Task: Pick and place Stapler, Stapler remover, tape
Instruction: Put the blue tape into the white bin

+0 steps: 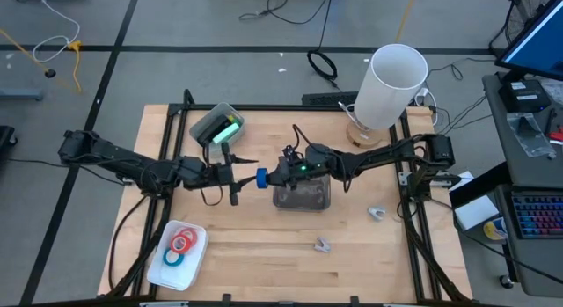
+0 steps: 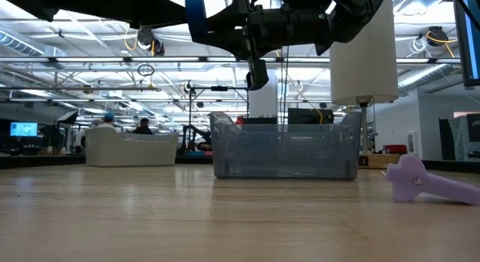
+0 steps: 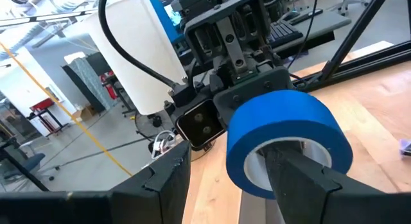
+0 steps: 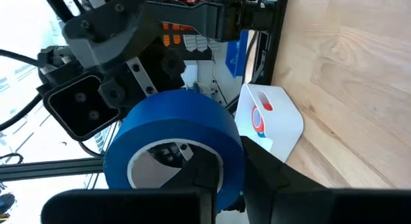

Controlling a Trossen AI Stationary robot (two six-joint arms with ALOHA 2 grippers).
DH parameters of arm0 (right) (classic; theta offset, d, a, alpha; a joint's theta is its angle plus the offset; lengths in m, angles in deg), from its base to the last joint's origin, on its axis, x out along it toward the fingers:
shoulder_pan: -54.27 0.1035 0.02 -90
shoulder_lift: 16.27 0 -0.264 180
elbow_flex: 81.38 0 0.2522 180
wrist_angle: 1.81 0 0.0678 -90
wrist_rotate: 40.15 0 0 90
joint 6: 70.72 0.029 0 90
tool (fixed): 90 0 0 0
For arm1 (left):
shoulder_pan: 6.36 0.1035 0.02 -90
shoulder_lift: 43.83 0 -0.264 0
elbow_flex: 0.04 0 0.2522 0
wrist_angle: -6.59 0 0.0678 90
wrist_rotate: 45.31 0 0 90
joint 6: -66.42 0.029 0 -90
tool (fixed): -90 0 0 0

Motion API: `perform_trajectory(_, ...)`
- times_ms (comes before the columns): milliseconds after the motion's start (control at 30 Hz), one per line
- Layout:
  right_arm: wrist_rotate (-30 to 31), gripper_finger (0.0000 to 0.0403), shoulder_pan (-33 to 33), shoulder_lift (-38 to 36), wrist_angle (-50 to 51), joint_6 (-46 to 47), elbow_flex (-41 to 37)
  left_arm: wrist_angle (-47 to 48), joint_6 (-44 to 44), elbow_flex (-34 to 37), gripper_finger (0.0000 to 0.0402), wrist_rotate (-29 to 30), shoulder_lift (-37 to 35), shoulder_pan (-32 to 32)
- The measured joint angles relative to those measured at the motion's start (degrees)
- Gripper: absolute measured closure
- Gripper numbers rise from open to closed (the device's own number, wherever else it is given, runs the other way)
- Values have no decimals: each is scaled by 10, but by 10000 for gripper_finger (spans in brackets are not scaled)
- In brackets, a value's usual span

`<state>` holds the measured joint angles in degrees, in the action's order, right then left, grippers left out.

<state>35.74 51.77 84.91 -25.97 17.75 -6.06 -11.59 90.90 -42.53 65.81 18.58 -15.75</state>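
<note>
A blue tape (image 1: pixel 262 177) roll hangs in mid-air between the two arms, just left of the clear bin (image 1: pixel 302 194), high above the desk (image 1: pixel 264 245). The left jaws (image 1: pixel 244 176) and right jaws (image 1: pixel 274 177) meet at the roll; each wrist view shows a finger (image 3: pixel 302 179) through its core, but only the right jaws are clamped on it, one finger inside and one outside. The roll looks light and stiff, its smooth rim possibly slippery; gripping through the wall suits it. The stapler (image 1: pixel 228 129) lies in a grey tray (image 1: pixel 208 124); the other rolls sit in a white tray (image 1: pixel 195 245). The right arm carries the weight.
</note>
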Motion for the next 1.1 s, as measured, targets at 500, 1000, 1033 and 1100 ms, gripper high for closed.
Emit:
perform_trajectory(500,2,372,0,-1,4,4,0,-11,-8,0,288,-34,5,5)
perform_trajectory(1000,5,349,0,0,9,-18,-1,-11,-59,0,381,-81,16,37)
perform_trajectory(1033,5,335,0,0,9,-22,-1,-5,-69,0,382,-80,15,37)
perform_trajectory(1100,6,305,0,0,11,-25,-1,15,-89,0,381,-68,10,37)
